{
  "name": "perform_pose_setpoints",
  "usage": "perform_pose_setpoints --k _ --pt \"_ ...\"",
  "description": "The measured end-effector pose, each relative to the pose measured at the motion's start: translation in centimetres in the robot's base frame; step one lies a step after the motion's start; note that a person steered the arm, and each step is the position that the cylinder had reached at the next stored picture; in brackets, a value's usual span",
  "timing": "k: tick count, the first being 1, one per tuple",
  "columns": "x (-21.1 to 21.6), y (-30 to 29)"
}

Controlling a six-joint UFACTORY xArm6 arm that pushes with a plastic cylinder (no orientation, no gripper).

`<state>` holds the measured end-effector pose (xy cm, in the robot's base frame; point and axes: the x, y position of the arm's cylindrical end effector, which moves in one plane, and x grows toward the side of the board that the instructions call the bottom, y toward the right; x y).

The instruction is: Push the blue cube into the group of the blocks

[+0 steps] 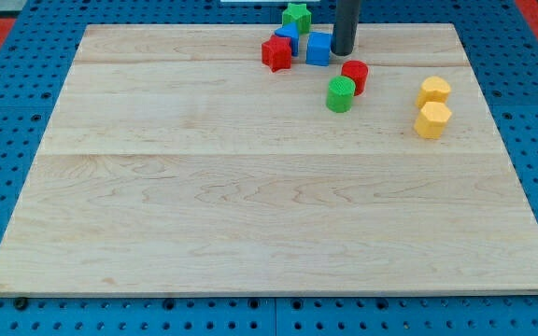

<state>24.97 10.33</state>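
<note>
The blue cube (318,49) sits near the view's top, at the middle of the board. My tip (343,52) stands right beside the cube's right side, touching or almost touching it. To the cube's left lie a red star-shaped block (276,53) and another blue block (288,37), close together. A green star (296,15) lies above them at the board's top edge. A red cylinder (355,76) and a green cylinder (341,94) lie just below and right of my tip.
A yellow heart-shaped block and a yellow hexagonal block (434,91) (431,120) lie together at the view's right. The wooden board (269,205) rests on a blue perforated table.
</note>
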Motion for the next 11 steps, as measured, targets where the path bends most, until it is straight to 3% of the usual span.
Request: perform_pose_setpoints --k 3,4,7,9,11 --pt "-2.3 1.4" --pt "-0.4 0.0" --pt "1.0 -7.7" --pt "3.5 -9.9" --pt "4.8 -16.6"
